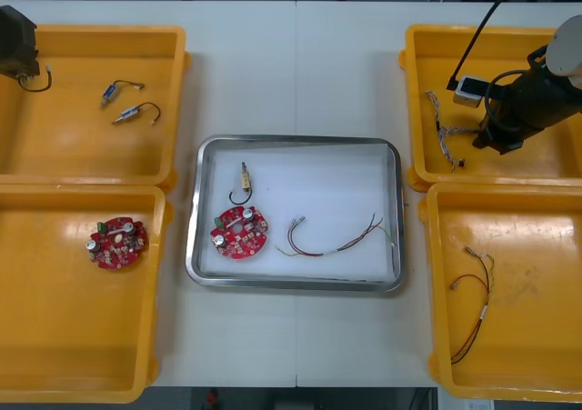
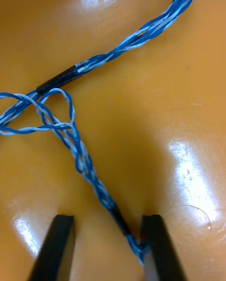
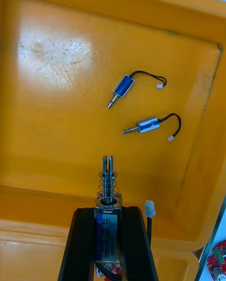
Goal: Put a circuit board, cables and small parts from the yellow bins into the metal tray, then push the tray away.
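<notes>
Left gripper (image 3: pixel 108 212) clamps small metal part (image 3: pixel 108 180), pin pointing outward.

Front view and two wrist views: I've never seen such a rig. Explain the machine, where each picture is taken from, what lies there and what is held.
A two-armed robot works at a table. The front view looks down from above; each wrist view comes from a camera on that arm. Yellow bins flank a metal tray holding a circuit board, a small metal part and a red and yellow cable. The left gripper, over the far left bin, is shut on another small metal part. The right gripper, in the far right bin, stands open around a blue and white cable.
</notes>
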Robot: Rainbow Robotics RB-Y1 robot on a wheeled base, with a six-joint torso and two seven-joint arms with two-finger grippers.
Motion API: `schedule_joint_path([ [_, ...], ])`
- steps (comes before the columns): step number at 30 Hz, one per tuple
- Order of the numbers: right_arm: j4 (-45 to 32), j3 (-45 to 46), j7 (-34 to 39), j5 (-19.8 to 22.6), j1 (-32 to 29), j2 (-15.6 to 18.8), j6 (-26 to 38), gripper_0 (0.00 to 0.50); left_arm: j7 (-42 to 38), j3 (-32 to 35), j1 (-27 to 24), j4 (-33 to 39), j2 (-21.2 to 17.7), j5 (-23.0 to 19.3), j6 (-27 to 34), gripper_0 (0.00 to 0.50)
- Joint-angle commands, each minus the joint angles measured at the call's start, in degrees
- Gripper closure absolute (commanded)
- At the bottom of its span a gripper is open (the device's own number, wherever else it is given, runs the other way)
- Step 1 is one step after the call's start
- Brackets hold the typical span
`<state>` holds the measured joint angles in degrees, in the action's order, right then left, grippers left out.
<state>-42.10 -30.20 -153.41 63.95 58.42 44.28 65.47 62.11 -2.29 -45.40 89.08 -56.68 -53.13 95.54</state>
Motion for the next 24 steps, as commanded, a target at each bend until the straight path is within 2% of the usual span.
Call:
schedule_joint_path([
  [1,0.3,-1.7,-1.6,0.7,1.0,-1.5,-0.3,0.500,6.2,2.1,0.6,1.6,-2.8,-0.2,0.4,0.500],
  [11,0.0,-1.6,-1.6,1.1,1.3,-0.9,-0.2,0.500,6.2,2.1,0.6,1.6,-2.8,-0.2,0.4,0.500],
  [24,-6.9,4.4,-1.6,0.0,1.3,4.8,3.6,0.500,6.2,2.1,0.6,1.6,-2.8,-0.2,0.4,0.500],
])
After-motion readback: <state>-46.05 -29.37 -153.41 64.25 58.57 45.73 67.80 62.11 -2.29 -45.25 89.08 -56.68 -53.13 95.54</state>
